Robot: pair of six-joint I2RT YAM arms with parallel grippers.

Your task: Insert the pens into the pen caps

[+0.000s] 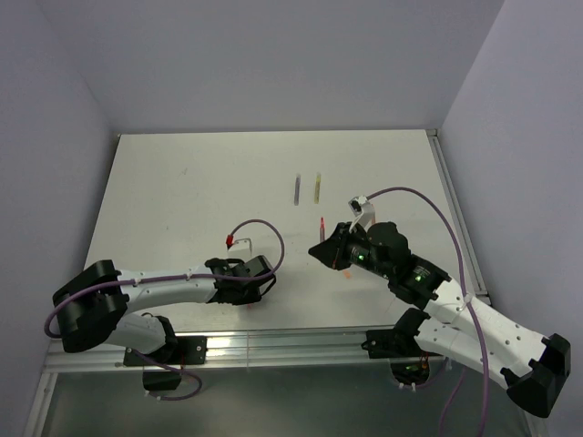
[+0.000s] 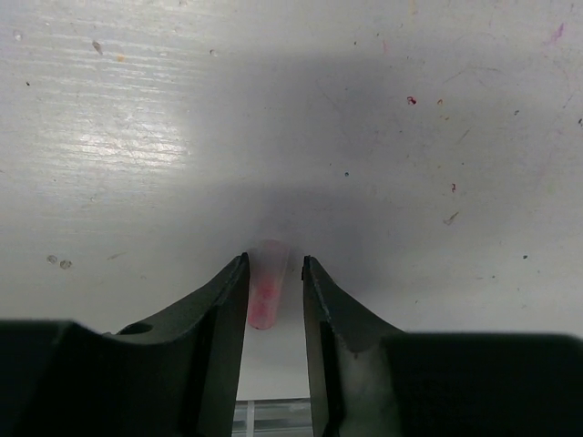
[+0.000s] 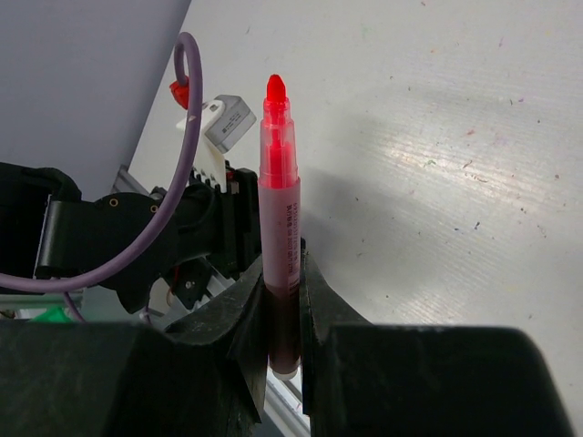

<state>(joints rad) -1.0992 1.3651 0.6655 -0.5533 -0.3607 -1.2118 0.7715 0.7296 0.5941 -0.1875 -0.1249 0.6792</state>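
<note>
With right claw [image 3: 282, 271] gripping the pink-red pen [image 3: 278, 182], left claw [image 2: 274, 266] is narrowly straddling the pink cap [image 2: 265, 289] unpinched, risking it squirting out off-centre.

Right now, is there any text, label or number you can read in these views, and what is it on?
Pink-red pen in the right gripper: dark print along the barrel, too small and blurred to read.
Pink cap at the left gripper: no marks visible.
Nothing else legible anywhere.
</note>
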